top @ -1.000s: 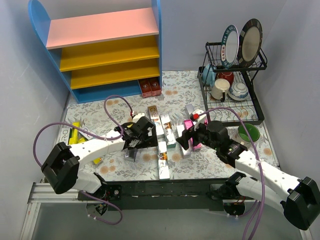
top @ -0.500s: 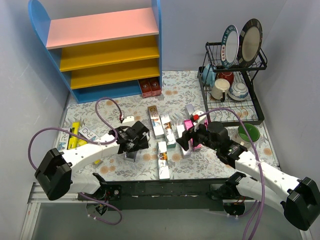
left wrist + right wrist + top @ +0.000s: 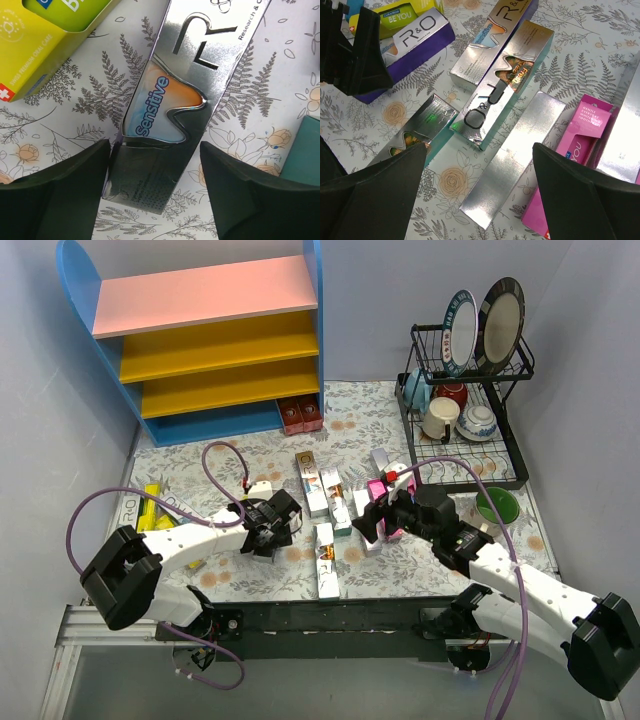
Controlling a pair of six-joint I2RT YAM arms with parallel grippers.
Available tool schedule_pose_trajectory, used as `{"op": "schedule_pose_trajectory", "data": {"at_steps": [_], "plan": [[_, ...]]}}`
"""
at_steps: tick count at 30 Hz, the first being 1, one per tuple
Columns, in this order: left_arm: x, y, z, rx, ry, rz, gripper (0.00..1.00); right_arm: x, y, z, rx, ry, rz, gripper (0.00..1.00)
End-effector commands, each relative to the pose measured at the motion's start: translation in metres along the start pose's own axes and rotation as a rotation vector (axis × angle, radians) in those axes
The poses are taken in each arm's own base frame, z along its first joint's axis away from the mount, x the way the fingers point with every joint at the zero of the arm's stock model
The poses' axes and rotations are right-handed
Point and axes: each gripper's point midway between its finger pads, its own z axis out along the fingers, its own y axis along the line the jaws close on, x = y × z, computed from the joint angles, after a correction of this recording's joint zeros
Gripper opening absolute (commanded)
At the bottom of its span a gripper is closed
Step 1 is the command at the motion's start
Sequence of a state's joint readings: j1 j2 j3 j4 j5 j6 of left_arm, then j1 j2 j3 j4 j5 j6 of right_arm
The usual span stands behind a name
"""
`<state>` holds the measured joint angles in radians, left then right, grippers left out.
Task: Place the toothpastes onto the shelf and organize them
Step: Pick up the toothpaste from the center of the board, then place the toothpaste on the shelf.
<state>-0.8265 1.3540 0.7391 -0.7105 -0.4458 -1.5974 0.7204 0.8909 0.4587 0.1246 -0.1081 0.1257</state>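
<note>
Top external: upper shelf (image 3: 215, 340) boards bare, toothpastes (image 3: 326, 562) scattered on table (image 3: 170, 455); left jaws spread astride silver box (image 3: 165, 115); right jaws spread, empty.

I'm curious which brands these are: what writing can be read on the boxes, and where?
"sensitive", "Research &": silver box.
"SWISS PREMIUM ORAL CARE": yellow box.
"BE YOU": yellow-green box.
"R&O": purple-sided box.
"Fresh": teal-edged box.
"GENTLE EVERYDAY WHITENING": pink box.
Small print elsewhere: unreadable.

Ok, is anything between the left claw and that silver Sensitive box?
Nothing visible. The silver box lies flat with the left claw straddling its end; the yellow box and teal box sit off to either side.
</note>
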Motion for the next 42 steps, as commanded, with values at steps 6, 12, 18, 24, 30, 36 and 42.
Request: {"op": "schedule_pose_trajectory", "data": {"at_steps": [6,12,18,24,30,36,42], "plan": [[-0.013,-0.016,-0.009,0.055,-0.044,-0.008,0.47,-0.006,0.003,0.003,-0.019,-0.036,-0.015,0.95],[-0.029,-0.028,-0.024,0.095,-0.069,-0.015,0.36,-0.007,0.003,0.003,-0.02,-0.039,-0.017,0.95],[-0.074,-0.032,-0.061,0.103,-0.172,0.004,0.27,-0.011,0.003,0.002,-0.014,-0.048,-0.027,0.95],[-0.132,-0.015,-0.064,0.057,-0.245,0.028,0.19,-0.012,0.002,0.001,-0.011,-0.049,-0.035,0.95],[-0.194,0.02,-0.038,0.027,-0.324,0.028,0.19,-0.012,-0.002,-0.002,0.013,-0.052,-0.048,0.95],[-0.24,0.063,0.002,-0.006,-0.361,-0.02,0.17,-0.013,-0.001,-0.002,0.001,-0.058,-0.062,0.95],[-0.273,0.089,0.039,-0.062,-0.364,-0.041,0.17,-0.014,0.003,-0.005,-0.02,-0.077,-0.068,0.95]]}}
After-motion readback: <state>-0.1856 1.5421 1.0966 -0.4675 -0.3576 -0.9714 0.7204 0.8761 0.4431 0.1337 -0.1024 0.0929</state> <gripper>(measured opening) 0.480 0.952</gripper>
